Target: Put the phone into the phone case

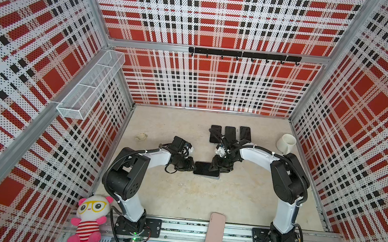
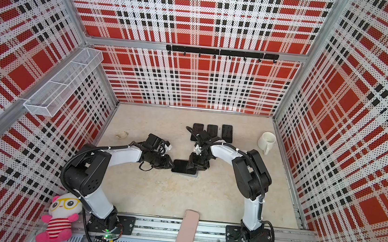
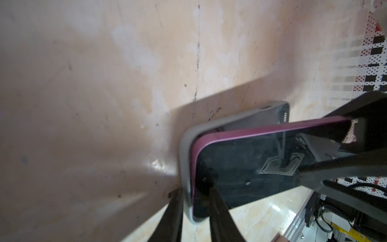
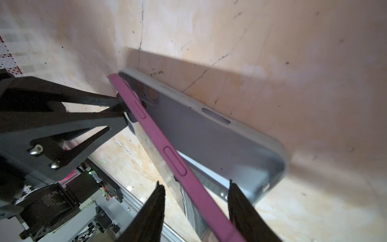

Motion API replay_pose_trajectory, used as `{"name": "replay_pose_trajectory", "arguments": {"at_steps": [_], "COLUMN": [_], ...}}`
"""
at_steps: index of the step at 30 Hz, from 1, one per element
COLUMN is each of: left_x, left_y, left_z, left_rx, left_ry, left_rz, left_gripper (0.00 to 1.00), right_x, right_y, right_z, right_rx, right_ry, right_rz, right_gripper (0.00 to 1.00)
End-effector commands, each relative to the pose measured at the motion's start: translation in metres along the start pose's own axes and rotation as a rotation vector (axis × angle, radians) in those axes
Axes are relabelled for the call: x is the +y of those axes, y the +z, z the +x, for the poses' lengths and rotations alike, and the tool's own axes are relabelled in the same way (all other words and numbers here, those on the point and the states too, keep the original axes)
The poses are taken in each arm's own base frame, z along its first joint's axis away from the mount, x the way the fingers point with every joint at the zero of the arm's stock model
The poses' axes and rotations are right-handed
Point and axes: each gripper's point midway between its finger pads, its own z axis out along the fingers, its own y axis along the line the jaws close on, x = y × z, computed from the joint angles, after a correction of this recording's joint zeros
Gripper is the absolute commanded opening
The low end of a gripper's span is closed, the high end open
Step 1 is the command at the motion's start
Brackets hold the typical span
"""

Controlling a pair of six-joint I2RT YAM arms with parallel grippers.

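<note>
We see a beige worktop (image 1: pixel 181 193) enclosed by red plaid walls. Two black-and-white arms meet at its middle, over a grey phone case (image 3: pixel 184 146) lying on the worktop. A purple-edged phone (image 3: pixel 240 163) sits slanted, with one end tucked into the phone case and the other end raised. The left tool (image 3: pixel 192 188) is partly open around the phone case and phone at the tucked end. The right tool (image 4: pixel 194 184) is spread on either side of the raised end, with a gap showing beside the phone.
</note>
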Motion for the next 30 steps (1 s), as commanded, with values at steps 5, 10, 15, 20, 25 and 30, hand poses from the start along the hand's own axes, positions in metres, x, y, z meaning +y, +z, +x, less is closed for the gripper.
{"name": "replay_pose_trajectory", "arguments": {"at_steps": [5, 10, 15, 20, 25, 30], "left_x": [-0.003, -0.003, -0.002, -0.001, -0.001, -0.002], "left_y": [-0.004, -0.005, -0.005, -0.005, -0.005, -0.004], "left_z": [0.000, 0.000, -0.001, -0.002, -0.001, 0.000], "left_rx": [-0.009, -0.009, -0.016, -0.018, -0.014, -0.008], "left_ry": [0.023, 0.025, 0.030, 0.031, 0.032, 0.029], "left_rz": [-0.022, -0.019, -0.035, -0.040, -0.043, -0.031], "left_gripper": [0.25, 0.25, 0.25, 0.24, 0.24, 0.23], "right_x": [-0.008, -0.017, -0.020, -0.004, -0.012, -0.024], "right_y": [-0.009, -0.011, -0.003, 0.002, -0.013, -0.028], "right_z": [0.005, 0.007, 0.010, 0.004, 0.002, 0.015], "right_rx": [0.026, 0.036, 0.053, 0.029, -0.009, -0.066], "right_ry": [-0.042, -0.043, -0.040, -0.054, -0.067, -0.047], "right_rz": [0.143, 0.198, 0.191, 0.100, 0.184, 0.230], "right_gripper": [0.50, 0.50, 0.50, 0.49, 0.49, 0.46]}}
